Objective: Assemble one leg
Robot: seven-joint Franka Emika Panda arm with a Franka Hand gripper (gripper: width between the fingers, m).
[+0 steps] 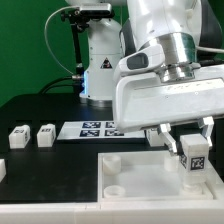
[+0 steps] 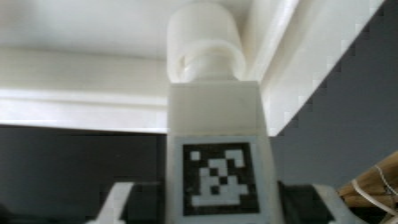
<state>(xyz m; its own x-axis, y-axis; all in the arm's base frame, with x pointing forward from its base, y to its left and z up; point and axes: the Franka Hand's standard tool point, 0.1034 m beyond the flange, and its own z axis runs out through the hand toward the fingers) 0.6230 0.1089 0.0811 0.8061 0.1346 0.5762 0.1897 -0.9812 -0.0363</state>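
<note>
You see the gripper (image 1: 189, 146) pinching the leg (image 1: 194, 160) upright between its jaws, over the tray (image 1: 125, 195) corner on the exterior view's right, probably to line it up with a socket.

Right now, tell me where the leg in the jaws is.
The leg is at the exterior view's right, held over the white tray, well apart from two loose legs at that view's left.

Robotics lab: robot arm (image 1: 160, 25), marker board (image 1: 95, 128), black table (image 1: 40, 105).
</note>
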